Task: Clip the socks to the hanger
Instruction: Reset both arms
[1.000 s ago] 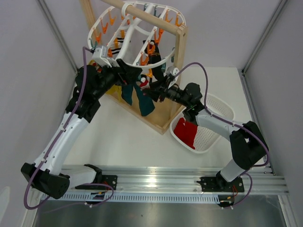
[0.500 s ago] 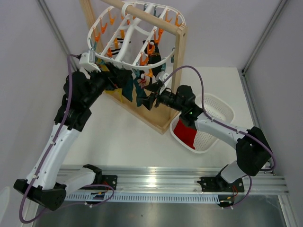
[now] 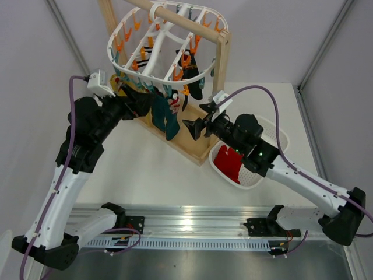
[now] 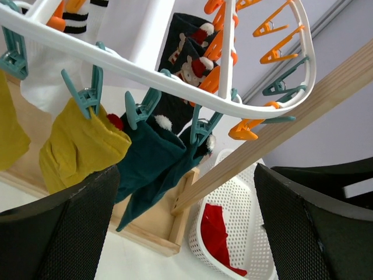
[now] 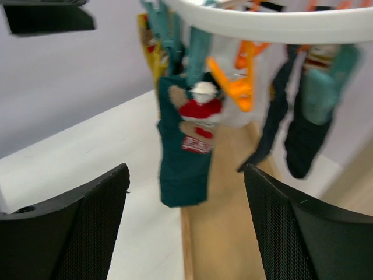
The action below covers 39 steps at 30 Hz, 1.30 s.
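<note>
Over the white surface (image 3: 145,169) my left claw (image 4: 186,175) and right claw (image 5: 186,169) have backed off, both spread and empty, leaving the teal sock (image 3: 166,122) pegged at 6 o'clock on the hanger (image 4: 145,72), so I judge the red sock (image 3: 230,163) in the basket (image 3: 256,174) at 4 o'clock comes next.
</note>
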Each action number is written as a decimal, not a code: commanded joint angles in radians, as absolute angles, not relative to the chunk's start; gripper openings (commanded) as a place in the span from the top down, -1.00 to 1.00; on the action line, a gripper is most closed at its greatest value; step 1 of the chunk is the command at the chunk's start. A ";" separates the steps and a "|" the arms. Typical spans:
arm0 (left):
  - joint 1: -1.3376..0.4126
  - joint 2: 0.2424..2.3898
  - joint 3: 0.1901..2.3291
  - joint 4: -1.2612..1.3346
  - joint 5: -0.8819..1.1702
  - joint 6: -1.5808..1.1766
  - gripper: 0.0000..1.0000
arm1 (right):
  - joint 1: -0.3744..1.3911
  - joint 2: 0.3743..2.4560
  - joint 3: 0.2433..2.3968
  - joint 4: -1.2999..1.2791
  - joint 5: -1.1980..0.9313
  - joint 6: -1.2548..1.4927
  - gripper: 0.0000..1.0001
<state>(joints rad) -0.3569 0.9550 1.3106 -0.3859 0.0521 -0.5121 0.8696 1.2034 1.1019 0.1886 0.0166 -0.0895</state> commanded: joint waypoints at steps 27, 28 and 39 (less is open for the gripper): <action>-0.419 0.365 1.190 -0.686 -0.425 -0.193 -0.99 | 0.534 0.346 1.002 -0.495 0.698 0.051 -0.99; -0.419 0.306 1.186 -0.707 -0.446 -0.189 -0.99 | 0.534 0.321 0.991 -0.499 0.693 0.025 -0.99; -0.419 0.023 1.101 -0.821 -0.532 -0.205 -0.99 | 0.537 0.107 0.867 -0.526 0.655 0.005 -0.99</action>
<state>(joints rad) -0.4160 0.0521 1.1297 -0.7727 -0.4885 -0.2173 0.5335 0.1150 0.8818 -0.5049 0.6724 0.0246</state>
